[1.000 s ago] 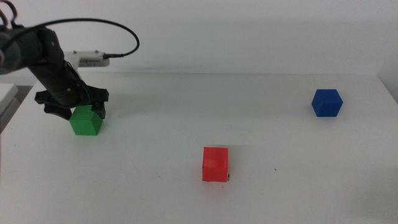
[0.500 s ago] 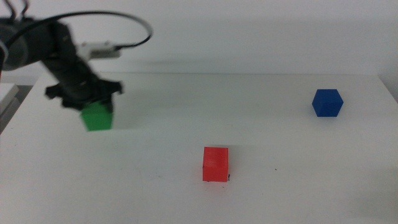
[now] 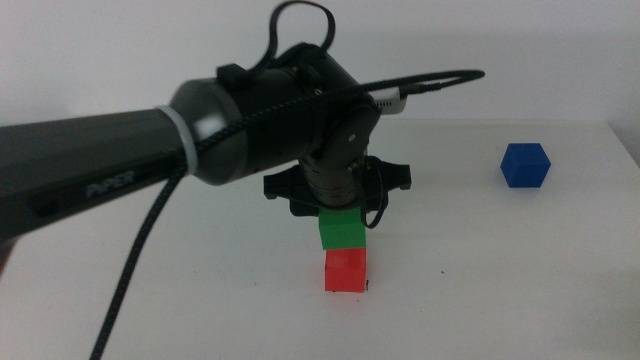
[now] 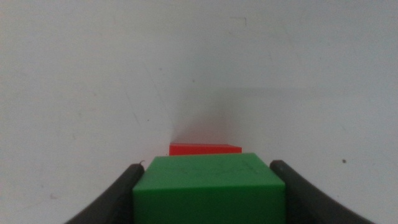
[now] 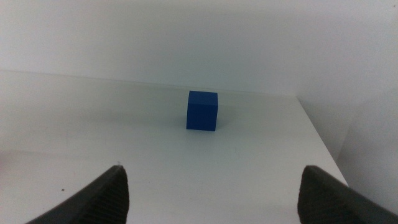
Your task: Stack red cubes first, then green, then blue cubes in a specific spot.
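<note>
Green cube point(image 3: 339, 232) is clamped between the left tool point(image 3: 338, 205) jaws, directly above the red cube point(image 3: 346, 270) at counter point(image 3: 500, 290) centre; whether the two touch can't be told. Wrist view shows green point(image 4: 208, 190) slightly short of red's far edge point(image 4: 205, 149). To do this well: square the faces, lower straight down, release only once seated flat. Blue cube point(image 3: 525, 165) sits well apart at the far right; right tool point(image 5: 214, 193) waits facing it, jaws spread wide, empty.
</note>
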Controlling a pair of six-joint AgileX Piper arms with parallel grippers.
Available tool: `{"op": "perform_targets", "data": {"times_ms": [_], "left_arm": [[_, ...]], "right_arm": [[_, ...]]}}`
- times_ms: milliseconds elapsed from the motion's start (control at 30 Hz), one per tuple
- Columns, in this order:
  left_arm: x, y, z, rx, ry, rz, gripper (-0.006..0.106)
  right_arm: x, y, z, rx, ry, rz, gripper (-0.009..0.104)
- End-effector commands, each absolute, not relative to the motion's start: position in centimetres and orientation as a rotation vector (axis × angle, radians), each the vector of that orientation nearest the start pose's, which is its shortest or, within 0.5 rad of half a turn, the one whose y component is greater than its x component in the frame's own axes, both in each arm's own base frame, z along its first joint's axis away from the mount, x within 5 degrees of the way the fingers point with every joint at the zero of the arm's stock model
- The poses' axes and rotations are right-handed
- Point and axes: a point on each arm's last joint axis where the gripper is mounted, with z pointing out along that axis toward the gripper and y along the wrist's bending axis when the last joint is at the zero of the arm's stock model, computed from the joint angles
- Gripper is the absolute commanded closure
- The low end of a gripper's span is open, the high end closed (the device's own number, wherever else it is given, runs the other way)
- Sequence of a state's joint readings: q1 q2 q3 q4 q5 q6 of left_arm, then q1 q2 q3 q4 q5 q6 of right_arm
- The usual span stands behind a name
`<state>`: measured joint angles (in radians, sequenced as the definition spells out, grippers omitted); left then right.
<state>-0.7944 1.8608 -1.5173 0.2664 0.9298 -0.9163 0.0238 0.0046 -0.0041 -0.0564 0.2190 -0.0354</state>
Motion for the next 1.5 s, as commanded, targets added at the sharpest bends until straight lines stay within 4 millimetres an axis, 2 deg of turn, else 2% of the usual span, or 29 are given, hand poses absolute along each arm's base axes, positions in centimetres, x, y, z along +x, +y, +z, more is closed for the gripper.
{"op": "perform_targets", "data": {"times_ms": [0,833,967,1100,1133,1300,1367,1433,1467], "left_arm": [[29.7,-27.8,25.9,-0.013,2.684,-0.216,0.102],[30.4,-28.7,21.7,0.029,2.763,-0.134,0.102],[30.5,-28.8,21.5,0.059,2.760,-0.126,0.098],[30.6,-28.9,21.5,0.066,2.754,-0.137,0.084],[30.7,-28.8,21.5,0.081,2.741,-0.123,0.072],[30.9,-28.7,22.0,0.139,2.693,-0.105,0.037],[30.8,-28.5,23.2,0.181,2.660,-0.123,0.026],[30.5,-27.9,25.6,0.296,2.595,-0.119,0.013],[30.2,-27.6,26.7,0.317,2.568,-0.133,0.011]], "right_arm": [[5.6,0.0,19.4,-0.094,1.691,-0.074,0.002],[5.6,0.0,19.4,-0.094,1.691,-0.074,0.002],[5.6,0.0,19.4,-0.094,1.691,-0.074,0.002],[5.6,0.0,19.4,-0.094,1.691,-0.074,0.002],[5.6,0.0,19.4,-0.094,1.691,-0.074,0.002],[5.6,0.0,19.4,-0.094,1.691,-0.074,0.002],[5.6,0.0,19.4,-0.094,1.691,-0.074,0.002],[5.6,0.0,19.4,-0.094,1.691,-0.074,0.002],[5.6,0.0,19.4,-0.094,1.691,-0.074,0.002]]}}
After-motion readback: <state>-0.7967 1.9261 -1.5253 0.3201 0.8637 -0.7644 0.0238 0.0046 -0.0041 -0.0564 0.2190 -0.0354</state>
